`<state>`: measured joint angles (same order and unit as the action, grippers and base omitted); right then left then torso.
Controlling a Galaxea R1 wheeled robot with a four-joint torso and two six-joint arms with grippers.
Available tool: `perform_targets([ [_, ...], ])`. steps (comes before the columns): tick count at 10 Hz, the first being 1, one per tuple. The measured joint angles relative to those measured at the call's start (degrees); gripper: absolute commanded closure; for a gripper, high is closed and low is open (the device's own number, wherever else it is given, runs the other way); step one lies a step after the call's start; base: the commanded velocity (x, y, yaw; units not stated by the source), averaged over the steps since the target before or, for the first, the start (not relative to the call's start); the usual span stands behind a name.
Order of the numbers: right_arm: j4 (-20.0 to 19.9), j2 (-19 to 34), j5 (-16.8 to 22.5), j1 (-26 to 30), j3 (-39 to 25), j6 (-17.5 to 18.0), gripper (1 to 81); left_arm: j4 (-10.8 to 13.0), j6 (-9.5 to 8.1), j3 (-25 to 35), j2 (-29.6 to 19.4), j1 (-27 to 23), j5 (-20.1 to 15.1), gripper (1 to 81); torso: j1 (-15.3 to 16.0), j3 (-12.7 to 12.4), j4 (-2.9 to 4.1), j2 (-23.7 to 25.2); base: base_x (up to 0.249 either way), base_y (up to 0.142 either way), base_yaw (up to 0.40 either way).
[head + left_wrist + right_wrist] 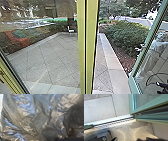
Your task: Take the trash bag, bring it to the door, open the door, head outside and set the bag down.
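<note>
Door leaf (131, 105) stands swung outward from threshold (112, 119), presumably clearing passage; trash bag (40, 119) hangs close by left gripper, probably indoors of threshold, for carrying out; opening and hold of left gripper and right gripper: cannot tell.

The high head view faces outward, sharing the green door (132, 83) with the right wrist view, aimed down at the threshold (114, 119). The left wrist view closely faces the bag (39, 119).

the trash bag (40, 119) is crinkled, glossy plastic, the threshold (115, 119) smooth metal, the paving slabs (99, 109) matt
</note>
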<state>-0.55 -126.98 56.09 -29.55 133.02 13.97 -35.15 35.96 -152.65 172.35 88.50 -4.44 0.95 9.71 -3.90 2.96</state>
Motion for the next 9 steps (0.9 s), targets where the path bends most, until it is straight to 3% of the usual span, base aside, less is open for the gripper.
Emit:
perform_targets([
  [3,-3.41,-0.98,-5.64,-10.0,-7.08,0.0,1.0,0.0,0.02,0.0,-0.02,0.0,0.01,81.1,0.0,-0.02,0.0,0.0,0.0,0.0,0.0],
  [7,-4.33,-3.1,-18.09,-24.27,-12.85,-2.23,1.0,0.01,0.02,0.0,-0.33,-0.02,0.01,81.1,-0.02,-0.04,0.0,0.0,0.0,0.0,0.0],
  [9,-4.96,-4.39,-22.58,-28.9,-15.43,-3.08,1.0,0.01,0.02,0.0,-0.3,-0.02,0.2,81.1,-0.02,-0.04,0.0,0.0,0.0,0.0,0.0],
])
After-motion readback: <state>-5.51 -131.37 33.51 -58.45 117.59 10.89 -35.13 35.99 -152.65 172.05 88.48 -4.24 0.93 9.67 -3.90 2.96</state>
